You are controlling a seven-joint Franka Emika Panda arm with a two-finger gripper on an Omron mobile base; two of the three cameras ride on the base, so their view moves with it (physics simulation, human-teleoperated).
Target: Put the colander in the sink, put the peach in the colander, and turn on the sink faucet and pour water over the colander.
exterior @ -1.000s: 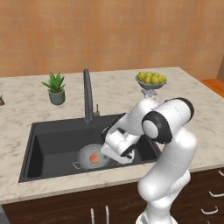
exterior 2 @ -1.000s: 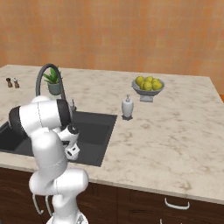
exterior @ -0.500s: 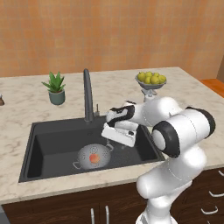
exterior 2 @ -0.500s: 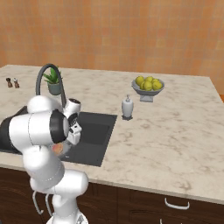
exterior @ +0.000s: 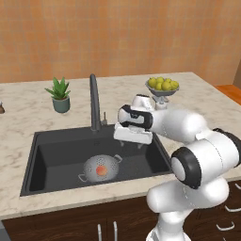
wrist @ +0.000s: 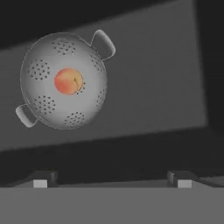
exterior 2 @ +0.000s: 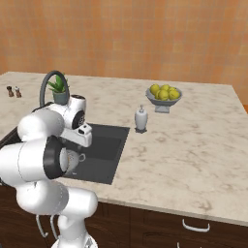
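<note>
Jaws stand wide apart, empty; the gripper shows two small tips far apart in the hand view, nothing between them.

Left to right, in the left base view:
- Plant on the counter, well left of the jaws. Not in play.
- Faucet just left of the jaws, at the sink's back edge. Its lever sits low at the base, between spout and gripper.
- Colander below and left of the jaws, on the floor of the sink. Peach lies in its middle.
- Fruit bowl right of and behind the jaws, on the counter.

Two steps look done: colander in basin, peach in colander. Water not yet on.

Risks, as judged from here:
- Lever is small and close to the spout. A loose approach could strike the spout, or slide past the lever and move nothing.
- Colander appears to sit toward the sink's front, possibly not under the spout's mouth. Water could miss it unless the spout swings over.
- Arm hangs over the basin; dropping low could knock the colander and roll the peach out.
- Wide jaws may catch the sink edge beside the lever.
</note>
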